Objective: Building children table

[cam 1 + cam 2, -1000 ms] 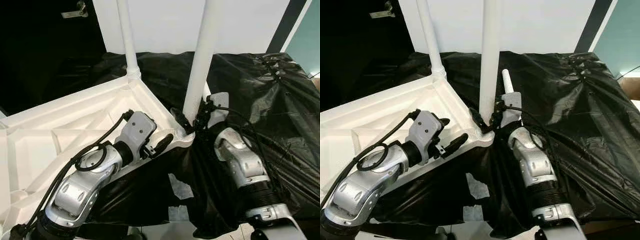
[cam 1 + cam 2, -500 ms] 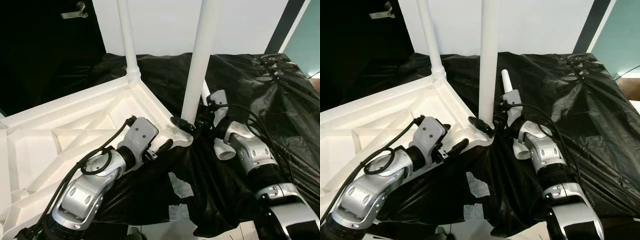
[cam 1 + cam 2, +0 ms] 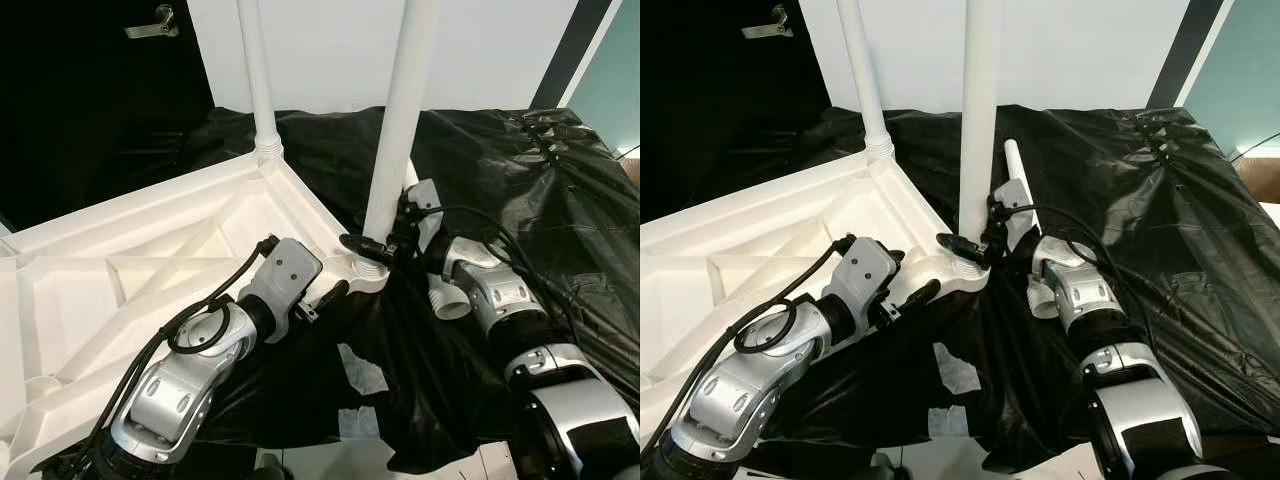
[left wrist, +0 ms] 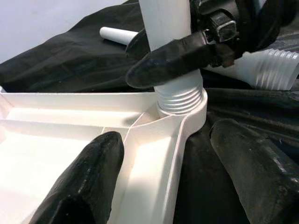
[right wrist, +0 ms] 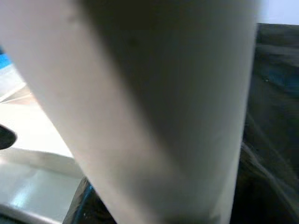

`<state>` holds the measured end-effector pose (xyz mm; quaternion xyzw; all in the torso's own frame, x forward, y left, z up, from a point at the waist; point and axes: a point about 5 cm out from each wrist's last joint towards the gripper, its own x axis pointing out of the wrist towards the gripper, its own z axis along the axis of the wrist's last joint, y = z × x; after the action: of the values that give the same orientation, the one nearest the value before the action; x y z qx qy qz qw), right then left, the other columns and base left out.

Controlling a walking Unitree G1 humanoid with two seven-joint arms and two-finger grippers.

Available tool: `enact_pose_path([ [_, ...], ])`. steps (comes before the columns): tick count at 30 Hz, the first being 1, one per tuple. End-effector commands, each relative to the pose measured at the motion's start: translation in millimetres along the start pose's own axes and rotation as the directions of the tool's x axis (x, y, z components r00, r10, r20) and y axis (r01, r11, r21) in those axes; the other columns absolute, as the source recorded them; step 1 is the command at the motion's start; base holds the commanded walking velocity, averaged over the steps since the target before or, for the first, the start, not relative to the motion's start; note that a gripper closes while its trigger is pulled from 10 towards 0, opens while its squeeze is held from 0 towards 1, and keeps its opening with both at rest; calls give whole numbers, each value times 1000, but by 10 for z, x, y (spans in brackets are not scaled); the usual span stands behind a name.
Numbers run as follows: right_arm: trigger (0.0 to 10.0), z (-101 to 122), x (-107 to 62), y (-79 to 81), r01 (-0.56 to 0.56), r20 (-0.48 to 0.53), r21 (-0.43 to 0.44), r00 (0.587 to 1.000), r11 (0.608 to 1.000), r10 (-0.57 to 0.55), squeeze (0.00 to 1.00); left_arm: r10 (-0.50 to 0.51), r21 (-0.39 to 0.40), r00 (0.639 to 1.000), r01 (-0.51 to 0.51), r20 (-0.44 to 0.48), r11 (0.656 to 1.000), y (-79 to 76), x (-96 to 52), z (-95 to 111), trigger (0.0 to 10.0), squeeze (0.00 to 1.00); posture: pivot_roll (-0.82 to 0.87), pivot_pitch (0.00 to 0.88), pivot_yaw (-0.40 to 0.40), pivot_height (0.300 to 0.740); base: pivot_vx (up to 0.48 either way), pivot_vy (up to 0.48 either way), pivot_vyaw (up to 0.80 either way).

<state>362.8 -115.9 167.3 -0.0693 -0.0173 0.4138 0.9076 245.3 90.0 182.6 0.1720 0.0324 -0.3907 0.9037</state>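
The white children's table [image 3: 150, 250] lies upside down on a black sheet. One leg [image 3: 262, 100] stands screwed into its far corner. A second leg [image 3: 395, 130] stands upright in the near corner socket [image 4: 180, 100], and my right gripper [image 3: 385, 245] is shut on its base, one finger [image 4: 173, 60] lying across it. This leg [image 5: 163, 107] looms close in the right wrist view. My left gripper [image 3: 330, 290] is open and straddles the table rim just before that corner, its fingers [image 4: 88, 182] wide apart. A loose third leg [image 3: 1012, 165] lies behind my right arm, its threaded end [image 3: 447, 300] beside the wrist.
The black plastic sheet [image 3: 520, 190] covers the surface under and to the right of the table, with pale torn patches [image 3: 360, 370] near the front. A white wall [image 3: 320, 50] stands behind, and a dark door with a handle [image 3: 160, 20] is at the back left.
My right arm has twisted and its elbow has dropped toward the right, uncovering the loose leg's threaded end. My left gripper has sunk a little.
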Motion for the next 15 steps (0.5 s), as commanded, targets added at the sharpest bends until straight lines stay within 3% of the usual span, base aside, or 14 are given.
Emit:
enact_pose_path([
  [1,0,-108,-32,-36,59,-51,31,997,998,-57,0,62,-2,998,-62,-16,998,37,-10,-44,10000,0,131,51,-19,740,0,0,0],
  [4,0,-133,-27,-30,122,-57,60,991,991,-119,0,63,-2,998,-63,-17,998,43,-10,-47,10000,0,127,54,-18,740,0,0,0],
  [5,8392,-166,-21,-23,208,-79,73,976,976,-202,0,64,-2,998,-64,-18,998,47,-12,-49,10000,0,125,57,-15,740,0,0,0],
  [6,8392,-166,-21,-23,208,-79,73,976,976,-202,0,64,-2,998,-64,-18,998,47,-12,-49,10000,0,125,57,-15,740,0,0,0],
  [7,10000,-188,-15,-5,274,-95,75,959,959,-267,0,65,-3,998,-65,-19,998,51,-14,-53,10000,0,125,57,-15,740,0,0,0],
  [9,10000,-213,-1,31,350,-109,92,934,932,-340,0,68,-7,998,-68,-21,998,51,-18,-58,10000,0,124,59,-13,740,0,0,0],
  [14,10000,-231,20,87,412,-114,105,909,905,-401,0,69,-8,997,-69,-22,998,49,-20,-63,10000,0,124,59,-13,740,0,0,0],
  [15,10000,-235,35,136,459,-110,109,887,882,-448,0,69,-9,997,-70,-22,998,49,-20,-64,10000,0,125,61,-12,740,0,0,0],
])
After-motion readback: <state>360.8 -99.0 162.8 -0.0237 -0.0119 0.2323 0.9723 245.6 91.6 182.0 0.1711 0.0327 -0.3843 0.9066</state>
